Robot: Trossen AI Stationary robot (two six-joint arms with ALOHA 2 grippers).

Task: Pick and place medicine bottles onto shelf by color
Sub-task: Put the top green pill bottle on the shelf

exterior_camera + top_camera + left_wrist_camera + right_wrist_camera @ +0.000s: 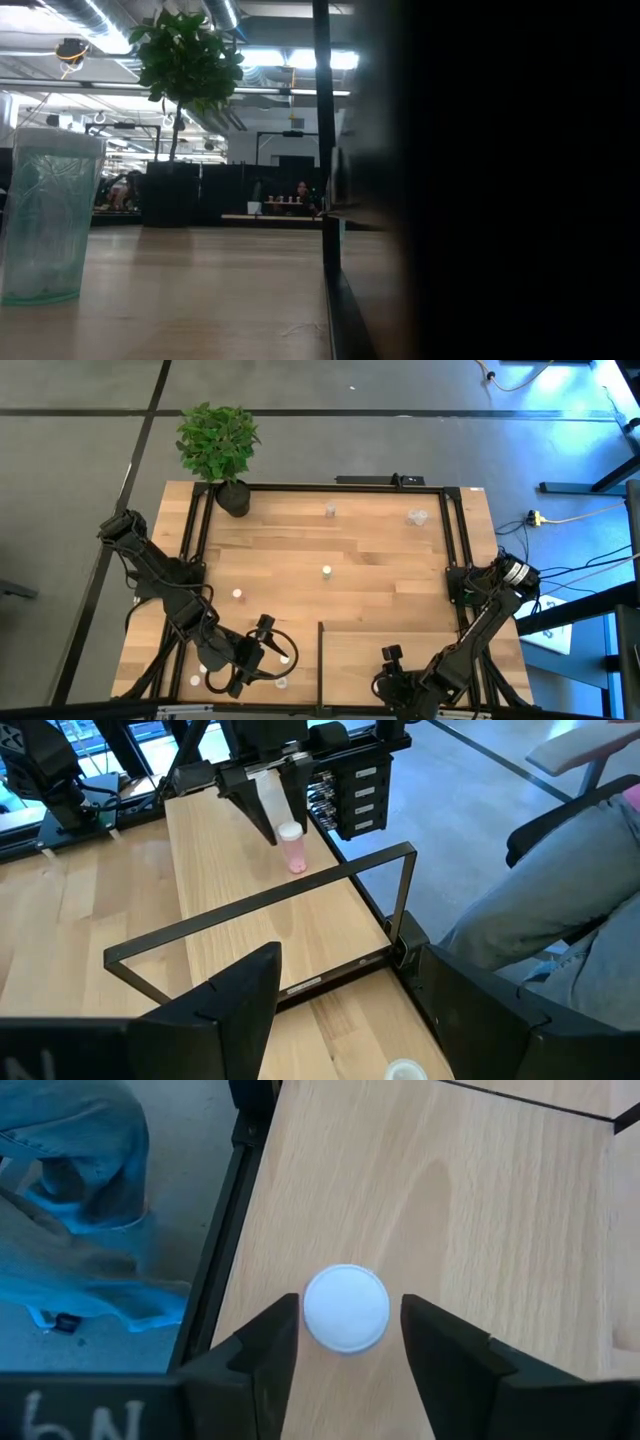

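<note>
Planked wooden table (300,550) is sitting inside a black frame, with a potted plant (220,445) standing at its far left corner. A person's jeans-clad legs (560,890) are showing just beyond the table's near edge.

Right gripper (348,1306) is hanging over the shelf (420,650), the pale panel at the table's near right. Its fingers (270,1345) are standing apart, flanking a white-capped bottle (346,1308). A thin gap is showing on each side, so no firm grip can be made out. In the left wrist view this bottle (292,846) is showing a pinkish body and standing upright on the shelf near its edge.

Left gripper (350,958) is hovering at the near left of the table, spread wide and carrying nothing. One white-capped bottle (284,657) is sitting just beside it.

Other bottles are lying scattered over the table:
- one at mid table (326,571)
- one left of centre (238,594)
- one at the far side (330,510)
- a translucent one (417,517) at the far right
</note>
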